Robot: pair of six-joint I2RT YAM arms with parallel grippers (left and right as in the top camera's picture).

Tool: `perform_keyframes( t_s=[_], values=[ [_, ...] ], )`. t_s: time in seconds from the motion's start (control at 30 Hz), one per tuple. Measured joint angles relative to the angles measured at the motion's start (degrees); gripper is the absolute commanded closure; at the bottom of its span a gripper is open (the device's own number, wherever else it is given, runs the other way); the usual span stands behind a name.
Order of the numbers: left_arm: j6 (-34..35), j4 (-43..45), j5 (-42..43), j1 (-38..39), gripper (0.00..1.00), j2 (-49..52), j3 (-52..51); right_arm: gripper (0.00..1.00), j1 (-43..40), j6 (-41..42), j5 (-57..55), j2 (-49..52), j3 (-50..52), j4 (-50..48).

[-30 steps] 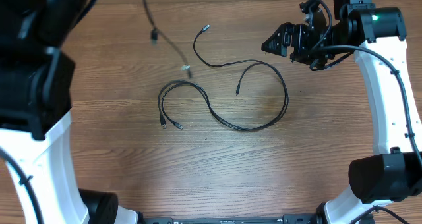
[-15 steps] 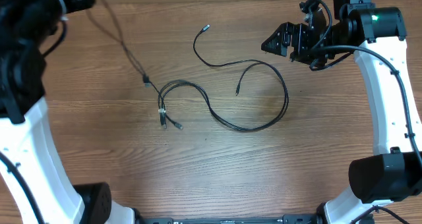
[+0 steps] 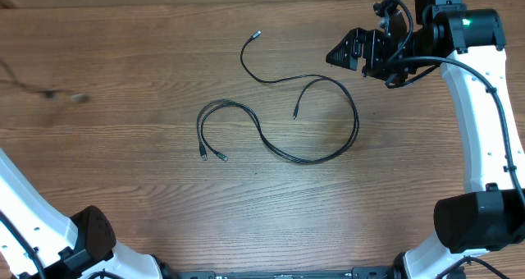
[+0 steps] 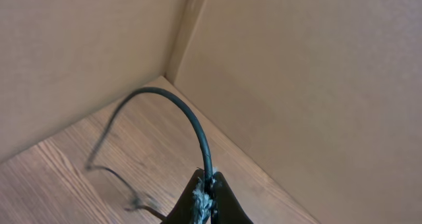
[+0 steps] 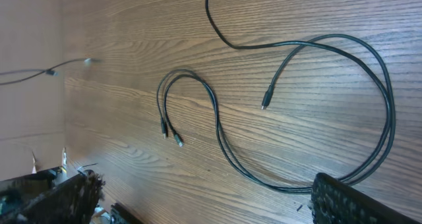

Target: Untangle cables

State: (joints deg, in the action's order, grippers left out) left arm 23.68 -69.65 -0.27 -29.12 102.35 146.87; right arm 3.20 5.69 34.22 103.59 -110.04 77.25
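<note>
Left wrist: left claw (image 4: 208, 199) pinching cable (image 4: 192, 122); right claw (image 3: 334, 57) agape, near looped cables (image 3: 310, 157).

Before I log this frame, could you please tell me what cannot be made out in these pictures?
- Left gripper: outside the overhead frame; the left wrist view's bottom edge cuts it.
- Held cable: its far end is motion-blurred in the overhead and left wrist views.
- Table cables: too thin overhead to tell which strand lies on top.
</note>
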Motion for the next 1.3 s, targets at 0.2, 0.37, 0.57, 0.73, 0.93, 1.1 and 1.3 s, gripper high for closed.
perform_keyframes(
  t_s=[0.2, 0.37, 0.57, 0.73, 0.93, 1.1, 1.3],
  values=[
    [0.0, -4.8, -1.4, 0.2, 0.96, 2.8, 0.1, 0.0, 0.0, 0.1, -0.1, 0.0, 0.0, 0.5],
    [1.9, -10.9, -7.1, 0.2, 0.96, 11.6, 0.1, 0.0, 0.0, 0.1, -1.1, 0.0, 0.0, 1.8],
    [8.3, -12.7, -15.2, 0.2, 0.94, 23.0, 0.1, 0.0, 0.0, 0.1, -1.7, 0.0, 0.0, 2.4],
    [12.2, -12.5, -17.1, 0.2, 0.32, 31.1, 0.1, 0.0, 0.0, 0.1, -2.1, 0.0, 0.0, 2.5],
    [13.7, -10.9, -17.5, 0.2, 0.01, 35.9, 0.0, 0.0, 0.0, 0.1, -3.6, 0.0, 0.0, 2.9],
    [13.9, -10.4, -17.5, 0.2, 0.01, 35.8, 0.0, 0.0, 0.0, 0.1, -4.2, 0.0, 0.0, 2.9],
    [13.9, -9.4, -17.4, 0.4, 0.01, 29.7, -0.3, 0.0, 0.0, 0.1, -4.4, 0.0, 0.0, 1.5]
  ],
)
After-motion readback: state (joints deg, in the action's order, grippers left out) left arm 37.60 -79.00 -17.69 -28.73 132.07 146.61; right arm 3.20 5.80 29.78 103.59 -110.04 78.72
